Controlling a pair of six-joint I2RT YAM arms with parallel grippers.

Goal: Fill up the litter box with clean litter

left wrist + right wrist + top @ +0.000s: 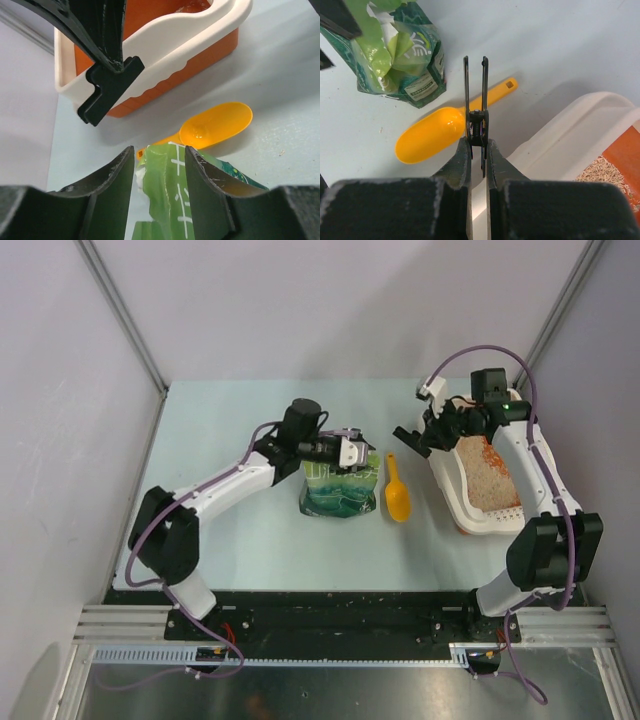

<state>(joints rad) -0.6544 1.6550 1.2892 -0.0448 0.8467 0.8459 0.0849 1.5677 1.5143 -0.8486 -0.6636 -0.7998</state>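
white litter box (570, 135) sits beside right jaws.

No wording can be read. The green bag (415, 45), up and left of the right gripper (479, 147), carries a pale label (421, 87) of fine print and white markings, all too small to make out.

Near the middle of the counter (230, 430): the bag (338, 492). Just right of it, apart: the scoop (397, 498), handle toward the far edge. Farther right, by the right edge: the litter box (448, 492), with the clean litter (490, 480) in it. Above the gap between scoop and box: a clip (476, 100) between the fingers (461, 162) of the right gripper (479, 145).
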